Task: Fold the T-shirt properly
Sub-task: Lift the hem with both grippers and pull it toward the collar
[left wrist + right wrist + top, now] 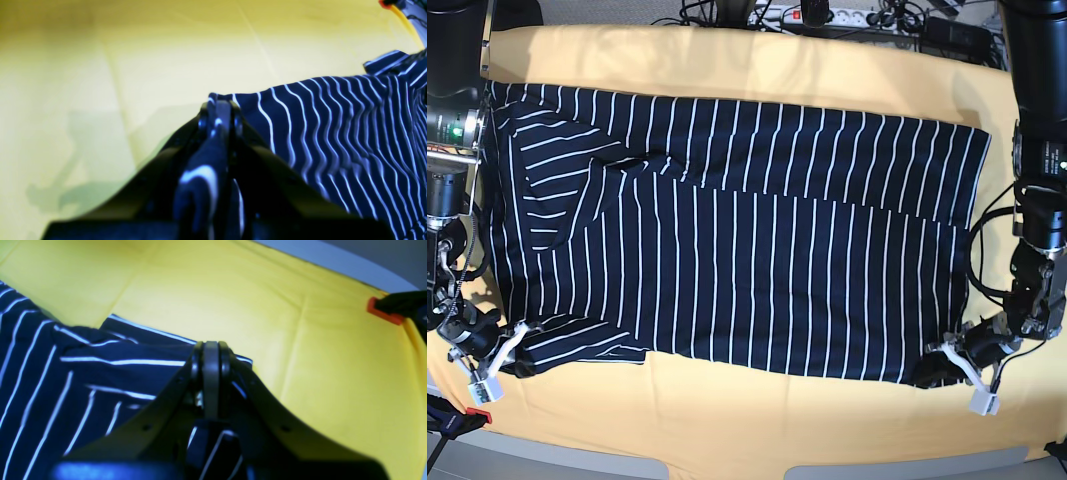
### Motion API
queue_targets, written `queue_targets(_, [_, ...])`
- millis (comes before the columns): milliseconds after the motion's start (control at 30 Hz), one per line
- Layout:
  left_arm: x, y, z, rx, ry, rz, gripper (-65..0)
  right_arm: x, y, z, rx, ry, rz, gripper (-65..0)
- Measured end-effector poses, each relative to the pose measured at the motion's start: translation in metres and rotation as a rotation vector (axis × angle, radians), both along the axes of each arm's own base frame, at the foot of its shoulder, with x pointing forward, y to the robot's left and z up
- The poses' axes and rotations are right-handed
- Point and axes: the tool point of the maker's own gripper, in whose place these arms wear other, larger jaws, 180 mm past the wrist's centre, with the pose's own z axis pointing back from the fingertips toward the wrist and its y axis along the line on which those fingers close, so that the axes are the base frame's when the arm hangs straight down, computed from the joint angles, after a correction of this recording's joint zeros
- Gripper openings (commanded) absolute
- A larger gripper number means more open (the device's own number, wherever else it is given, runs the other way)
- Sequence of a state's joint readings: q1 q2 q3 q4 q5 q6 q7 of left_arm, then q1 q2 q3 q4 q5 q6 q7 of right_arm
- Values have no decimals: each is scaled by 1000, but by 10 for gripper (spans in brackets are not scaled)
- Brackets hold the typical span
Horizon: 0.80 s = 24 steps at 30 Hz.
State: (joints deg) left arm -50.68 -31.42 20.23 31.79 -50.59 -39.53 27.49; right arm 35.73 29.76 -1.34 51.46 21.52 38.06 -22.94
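Note:
The dark navy T-shirt (747, 250) with thin white stripes lies spread across the table, partly folded along its length. My left gripper (927, 372) is at the shirt's near right corner in the base view. In the left wrist view it (218, 106) is shut on the striped fabric (333, 133). My right gripper (519, 362) is at the shirt's near left corner by the sleeve. In the right wrist view it (211, 346) is shut on the shirt's edge (66, 380). Both pinched corners are slightly bunched.
A yellow-orange cloth (727, 420) covers the table under the shirt. An orange clamp (383, 313) holds the cloth at the table's edge, at the near left. Cables and a power strip (827, 15) lie behind the far edge.

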Motion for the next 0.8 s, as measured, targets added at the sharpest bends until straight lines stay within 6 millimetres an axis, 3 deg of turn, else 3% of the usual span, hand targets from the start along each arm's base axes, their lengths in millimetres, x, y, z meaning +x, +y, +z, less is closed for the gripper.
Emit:
queue_targets(400, [-2, 0, -4, 1, 8, 0, -650, 6, -3, 8, 13, -52, -33, -650])
queue_targets(533, [-2, 0, -3, 0, 6, 0, -650, 10, -7, 2, -52, -46, -73, -650])
queue_targets(700, [-1, -1, -2, -11, 3, 2, -650, 15, 1, 2, -60, -72, -74, -650])
queue_targets(800, [-1, 0, -2, -10, 4, 2, -650, 17, -6, 4, -70, -83, -116, -650])
